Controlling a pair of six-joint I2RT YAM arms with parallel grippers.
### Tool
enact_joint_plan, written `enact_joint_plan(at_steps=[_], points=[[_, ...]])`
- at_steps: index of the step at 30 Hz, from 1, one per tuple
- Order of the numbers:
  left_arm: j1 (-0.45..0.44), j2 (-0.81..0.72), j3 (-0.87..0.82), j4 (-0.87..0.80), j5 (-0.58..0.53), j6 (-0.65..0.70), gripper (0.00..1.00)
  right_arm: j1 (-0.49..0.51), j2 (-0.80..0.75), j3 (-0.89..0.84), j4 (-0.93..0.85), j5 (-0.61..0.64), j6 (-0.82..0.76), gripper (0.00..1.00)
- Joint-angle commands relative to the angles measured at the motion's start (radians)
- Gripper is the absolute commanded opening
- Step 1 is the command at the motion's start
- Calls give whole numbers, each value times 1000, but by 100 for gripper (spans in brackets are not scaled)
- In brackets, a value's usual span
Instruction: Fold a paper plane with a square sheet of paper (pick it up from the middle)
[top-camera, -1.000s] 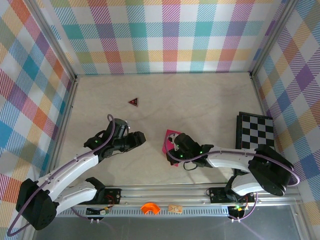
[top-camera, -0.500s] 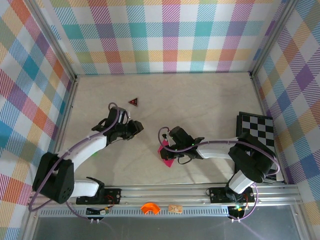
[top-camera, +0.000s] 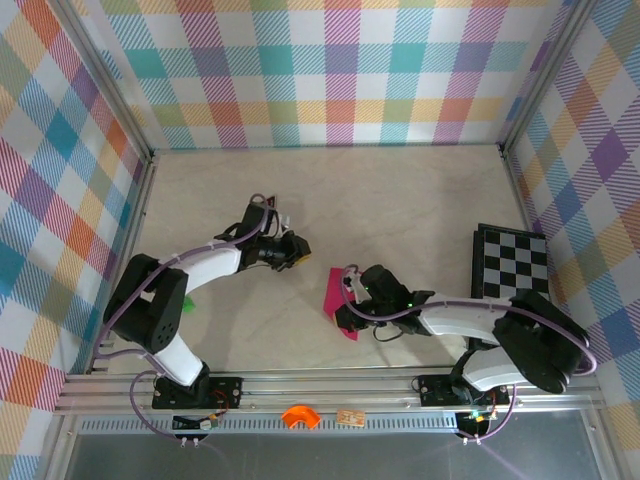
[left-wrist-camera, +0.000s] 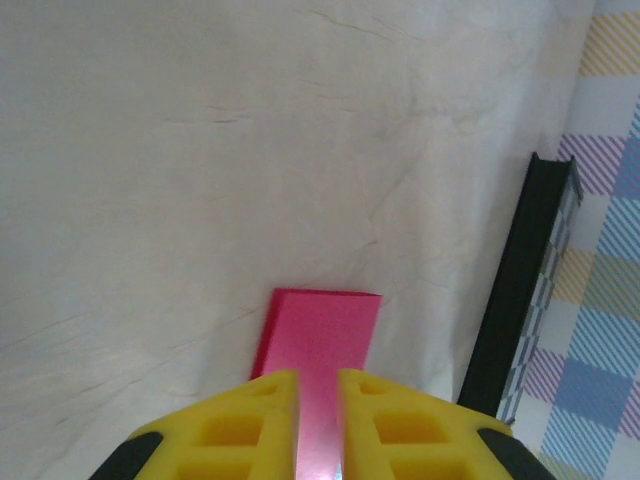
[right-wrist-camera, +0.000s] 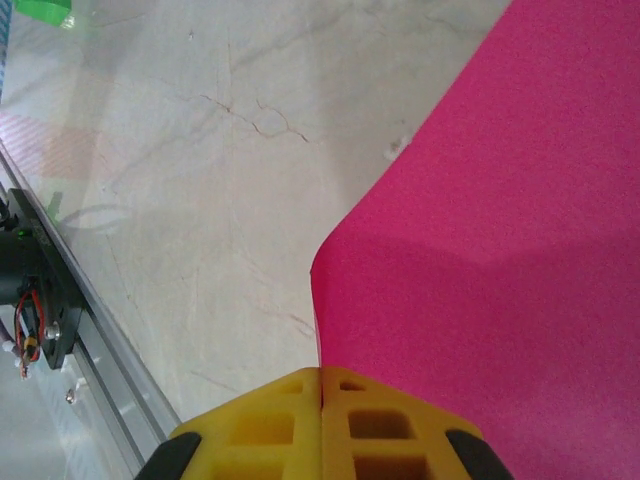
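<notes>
- Pinching the pink sheet of paper (right-wrist-camera: 520, 200), the right tool (right-wrist-camera: 320, 385) presses its two yellow fingers flat together, with the sheet's edge caught in the seam between them.
- From that grip the sheet spreads away from the fingers toward the right of the wrist view. A soft bend runs across it just past the fingertips.
- Seen from above, the right tool (top-camera: 347, 310) sits at the sheet's right side. The sheet shows there as a narrow pink shape on the table (top-camera: 420, 200), toward the near edge and roughly midway between the two arm bases.
- The left tool (left-wrist-camera: 318, 390) holds its yellow fingers a thin slit apart, with nothing clamped between them. The sheet lies on the table beyond the fingertips, and its pink shows through the slit.
- From above, the left tool (top-camera: 296, 253) lies to the left of the sheet and a little farther back. It points toward the sheet, near it but not touching.
- A black-and-white checkerboard (top-camera: 512, 262) lies flat at the right side of the table, close to the right wall and well apart from the sheet.
- Plaid walls (top-camera: 340, 70) close the table in on three sides.
- A small orange piece (top-camera: 299, 416) rests by the rail at the near edge, between the arm bases.
</notes>
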Motion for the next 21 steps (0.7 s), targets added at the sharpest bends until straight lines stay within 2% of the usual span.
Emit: enact_joint_plan(at_steps=[1,13,21], points=[[-46,42,63,1,33,40,18,-17,-56,-46,59,5,23,4],[-215,238,244,-145,25,144,13,-37,-111,-112,89,48,14,4],[-255,359,282,-222,-49,162,9,-46,-96,-104,91,17,16,4]])
